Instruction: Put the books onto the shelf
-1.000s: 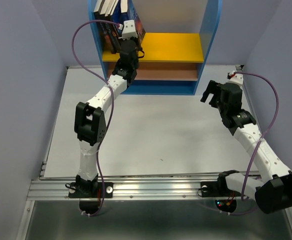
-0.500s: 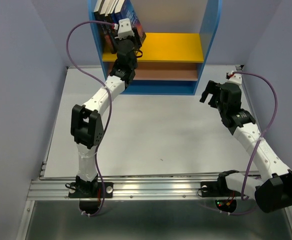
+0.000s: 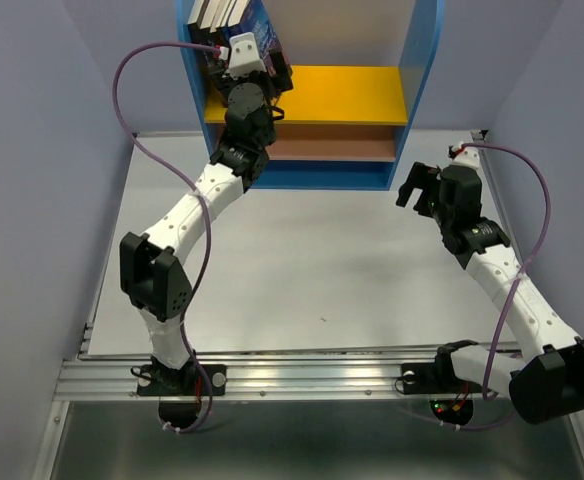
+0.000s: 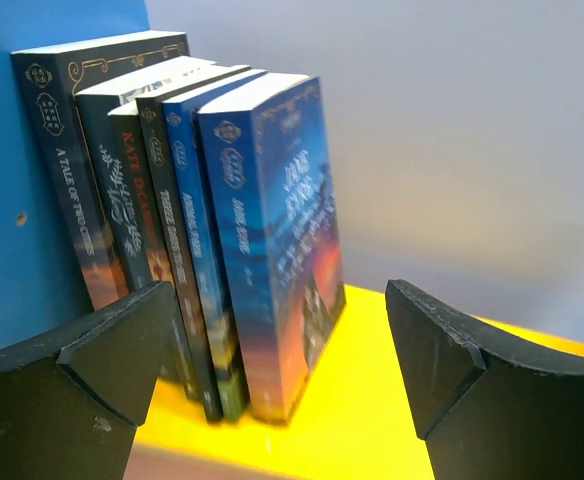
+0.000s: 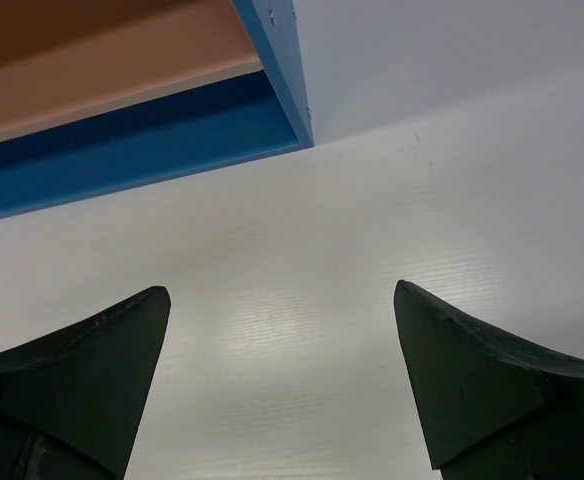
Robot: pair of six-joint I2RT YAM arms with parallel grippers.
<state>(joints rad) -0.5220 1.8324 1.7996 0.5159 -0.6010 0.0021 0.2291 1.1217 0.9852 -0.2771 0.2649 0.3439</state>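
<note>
Standing side by side on the shelf, dark and blue-covered books face the left gripper, wide open, empty.

books stand on the shelf; against its left side

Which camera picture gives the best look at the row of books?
The left wrist view: the books stand upright, spines and titles readable. The top external view shows mostly their top edges. The right wrist view shows none, just the shelf.
</note>
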